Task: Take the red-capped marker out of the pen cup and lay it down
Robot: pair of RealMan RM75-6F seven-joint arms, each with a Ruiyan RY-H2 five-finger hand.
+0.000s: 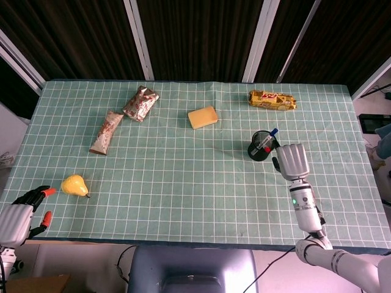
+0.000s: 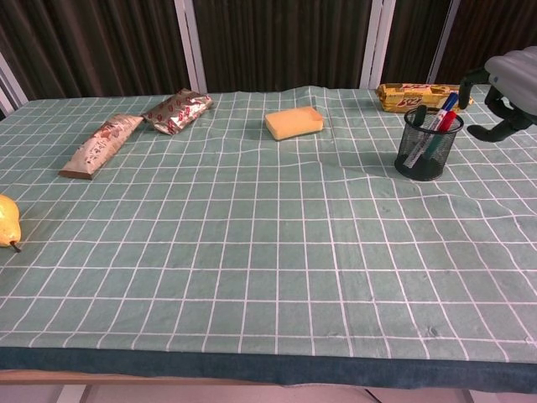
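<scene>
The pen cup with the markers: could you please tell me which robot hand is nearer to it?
Right. The right robot hand hangs just beside the pen cup, while the left robot hand sits far off at the table's opposite near corner.

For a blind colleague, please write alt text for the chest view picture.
A black mesh pen cup holding a red-capped marker stands on a green checked tablecloth; the robot's right hand hovers just right of it, holding nothing. Farther back lies a yellow sponge.
</scene>
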